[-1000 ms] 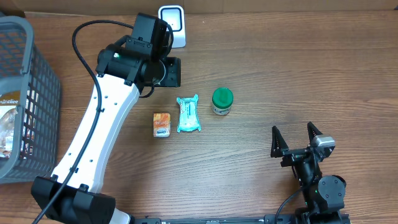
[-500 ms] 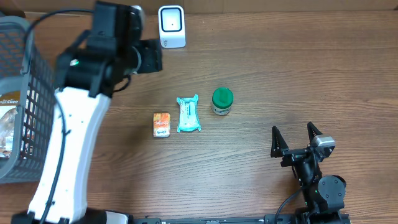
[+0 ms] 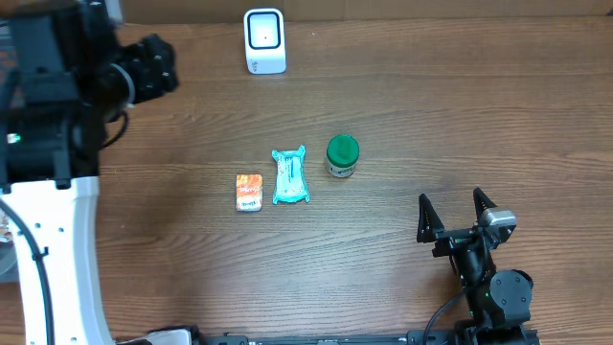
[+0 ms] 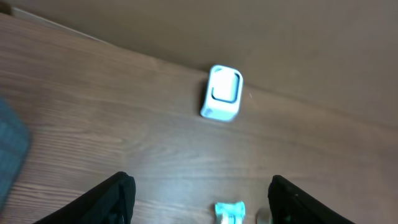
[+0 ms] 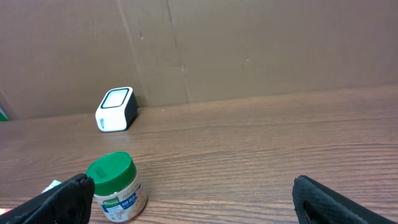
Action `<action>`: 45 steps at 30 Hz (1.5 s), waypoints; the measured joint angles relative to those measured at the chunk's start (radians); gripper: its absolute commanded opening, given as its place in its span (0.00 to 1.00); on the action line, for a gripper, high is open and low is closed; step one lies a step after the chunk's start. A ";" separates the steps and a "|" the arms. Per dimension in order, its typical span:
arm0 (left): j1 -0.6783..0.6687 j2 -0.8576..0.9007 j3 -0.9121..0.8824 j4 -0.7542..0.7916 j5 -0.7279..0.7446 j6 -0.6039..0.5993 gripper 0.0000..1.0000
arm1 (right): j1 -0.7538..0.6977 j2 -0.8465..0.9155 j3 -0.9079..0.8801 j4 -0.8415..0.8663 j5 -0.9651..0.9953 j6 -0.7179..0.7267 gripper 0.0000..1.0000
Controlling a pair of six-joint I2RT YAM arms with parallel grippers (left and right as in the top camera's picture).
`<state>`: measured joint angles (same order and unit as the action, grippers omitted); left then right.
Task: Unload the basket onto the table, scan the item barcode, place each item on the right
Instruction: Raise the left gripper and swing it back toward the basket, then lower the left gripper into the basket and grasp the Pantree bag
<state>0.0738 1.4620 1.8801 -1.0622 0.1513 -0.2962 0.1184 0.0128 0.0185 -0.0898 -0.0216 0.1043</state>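
Left hand, open and empty, has swung left from the white boxy barcode scanner; right hand stays open.

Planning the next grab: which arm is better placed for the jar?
Right, probably. The open right gripper sits nearer the jar; the left gripper hangs far off, back left.

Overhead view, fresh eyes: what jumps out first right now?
The big white left arm fills the left edge, its hand open and empty. Mid-table sit an orange box, a teal packet and a green-lidded jar in a row, with the white scanner at the far edge.
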 measured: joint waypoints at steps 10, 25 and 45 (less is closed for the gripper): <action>0.306 0.000 0.012 0.090 0.026 -0.011 0.74 | 0.000 0.000 0.000 0.000 0.000 0.000 1.00; 0.623 0.018 0.013 0.045 -0.033 -0.049 0.72 | 0.000 0.000 0.000 0.000 0.000 0.000 1.00; 0.687 0.319 -0.053 -0.022 -0.264 0.087 0.78 | 0.000 0.000 0.000 0.000 0.000 0.000 1.00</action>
<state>0.7612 1.7813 1.8271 -1.0843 -0.1127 -0.2089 0.1184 0.0128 0.0185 -0.0898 -0.0216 0.1047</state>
